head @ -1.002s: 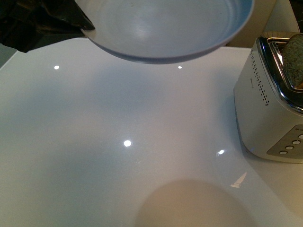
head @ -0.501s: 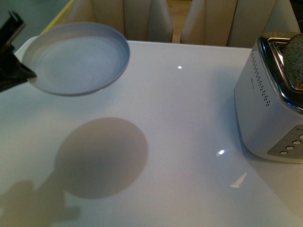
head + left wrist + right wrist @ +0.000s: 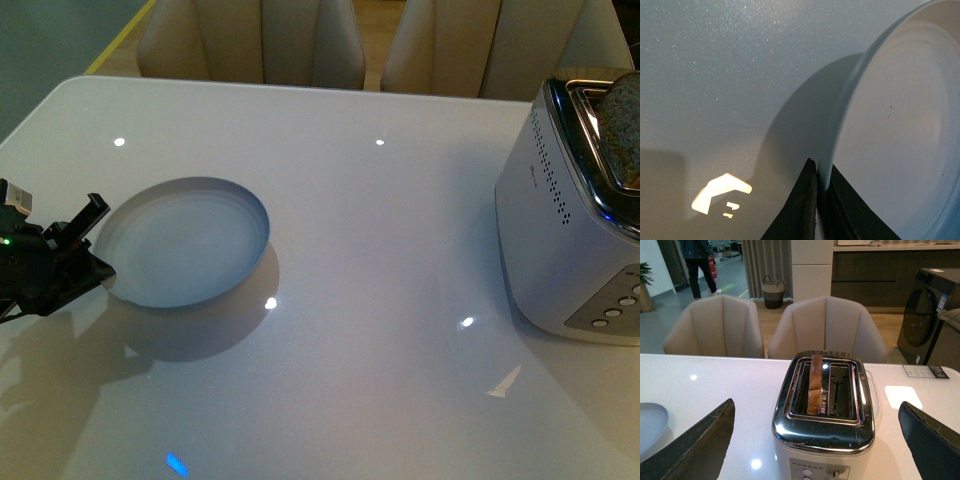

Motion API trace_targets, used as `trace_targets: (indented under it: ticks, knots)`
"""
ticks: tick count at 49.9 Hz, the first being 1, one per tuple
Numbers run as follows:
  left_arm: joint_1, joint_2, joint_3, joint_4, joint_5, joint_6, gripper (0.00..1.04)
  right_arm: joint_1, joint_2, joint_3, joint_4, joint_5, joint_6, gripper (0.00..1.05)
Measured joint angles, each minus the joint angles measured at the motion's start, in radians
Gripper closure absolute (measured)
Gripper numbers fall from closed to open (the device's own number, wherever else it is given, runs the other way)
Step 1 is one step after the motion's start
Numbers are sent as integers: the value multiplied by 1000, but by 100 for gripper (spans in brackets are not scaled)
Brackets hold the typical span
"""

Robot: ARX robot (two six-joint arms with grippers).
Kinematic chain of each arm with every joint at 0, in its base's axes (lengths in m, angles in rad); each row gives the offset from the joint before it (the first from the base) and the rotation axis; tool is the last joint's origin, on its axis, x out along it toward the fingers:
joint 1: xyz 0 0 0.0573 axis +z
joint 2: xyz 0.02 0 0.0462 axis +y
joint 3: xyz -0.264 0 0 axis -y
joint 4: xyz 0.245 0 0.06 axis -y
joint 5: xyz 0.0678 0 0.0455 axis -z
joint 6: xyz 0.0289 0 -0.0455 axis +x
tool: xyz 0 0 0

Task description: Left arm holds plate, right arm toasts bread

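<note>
The pale blue-grey plate (image 3: 185,243) sits low at the table's left, empty. My left gripper (image 3: 98,262) is shut on its near-left rim; in the left wrist view the dark fingers (image 3: 801,210) pinch the plate (image 3: 890,130) edge. The bread (image 3: 624,128) stands in the silver toaster (image 3: 570,215) at the right edge. In the right wrist view the bread (image 3: 815,382) stands upright in the left slot of the toaster (image 3: 822,430), and my right gripper (image 3: 822,440) is open, its fingers wide either side of the toaster and empty.
The white glossy table (image 3: 380,300) carries only the plate, toaster and a flat black-and-white card. Beige chairs (image 3: 300,40) stand along the far edge. The plate's rim also shows at the right wrist view's edge (image 3: 650,425). A person walks in the far background (image 3: 697,265).
The plate, held by my left gripper, has come down from close under the camera to the table's left side, low over or on the surface. The toaster and bread have not moved.
</note>
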Motion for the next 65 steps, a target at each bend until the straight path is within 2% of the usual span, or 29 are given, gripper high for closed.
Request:
trace_targets:
  ticks: [29, 33, 37, 42, 50, 57, 65]
  knots:
    - [0, 91, 25, 82, -10, -24, 101, 0, 0, 0, 0, 0, 0, 9]
    - [-1, 89, 18, 90, -5, -24, 88, 0, 0, 0, 0, 0, 0, 9]
    - [-2, 61, -5, 88, -12, -24, 69, 0, 0, 0, 0, 0, 0, 9]
    - [-3, -7, -41, 76, -21, -16, 50, 0, 0, 0, 0, 0, 0, 9]
    - [-7, -147, -116, 77, -27, -7, 29, 0, 0, 0, 0, 0, 0, 9]
    - [-12, -377, -224, 58, -91, 6, 6, 0, 0, 0, 0, 0, 0, 9]
    - [-75, -746, -344, -76, -147, -5, 7, 0, 0, 0, 0, 0, 0, 9]
